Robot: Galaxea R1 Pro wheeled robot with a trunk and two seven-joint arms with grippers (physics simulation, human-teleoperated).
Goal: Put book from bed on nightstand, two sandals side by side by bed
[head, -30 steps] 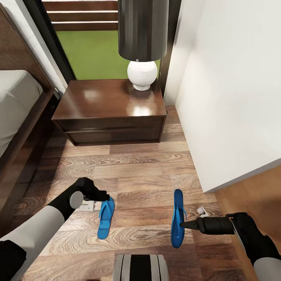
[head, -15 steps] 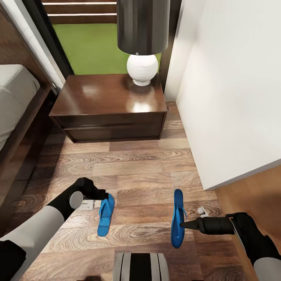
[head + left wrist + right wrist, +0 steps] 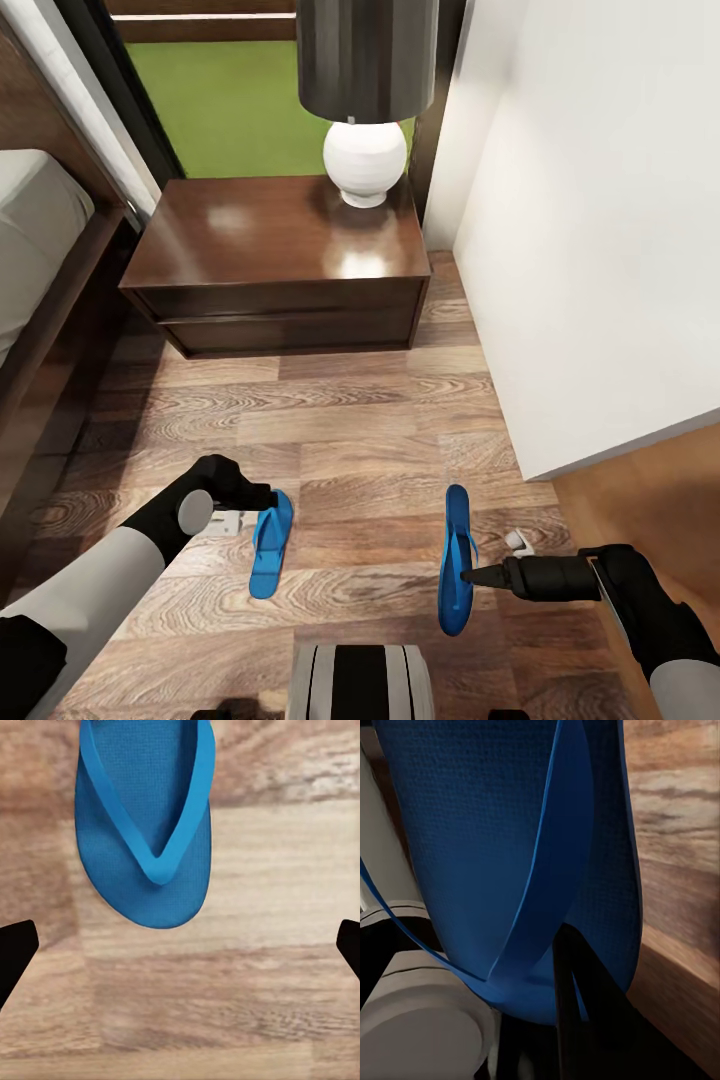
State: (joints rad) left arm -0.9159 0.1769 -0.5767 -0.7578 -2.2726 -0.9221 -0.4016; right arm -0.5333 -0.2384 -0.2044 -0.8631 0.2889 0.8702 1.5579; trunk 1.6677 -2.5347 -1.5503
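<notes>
Only our view drifted; our right gripper (image 3: 468, 576) pinches one bright blue flat sandal (image 3: 456, 556), our left gripper (image 3: 262, 497) is spread above the other blue sandal (image 3: 271, 541); a thin strap grip may slip.

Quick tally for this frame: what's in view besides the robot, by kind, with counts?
Blue sandals: 2, one by the left gripper at, one on the right gripper at
Nightstand: 1
Lamp: 1
Bed: 1
Total: 5
</notes>
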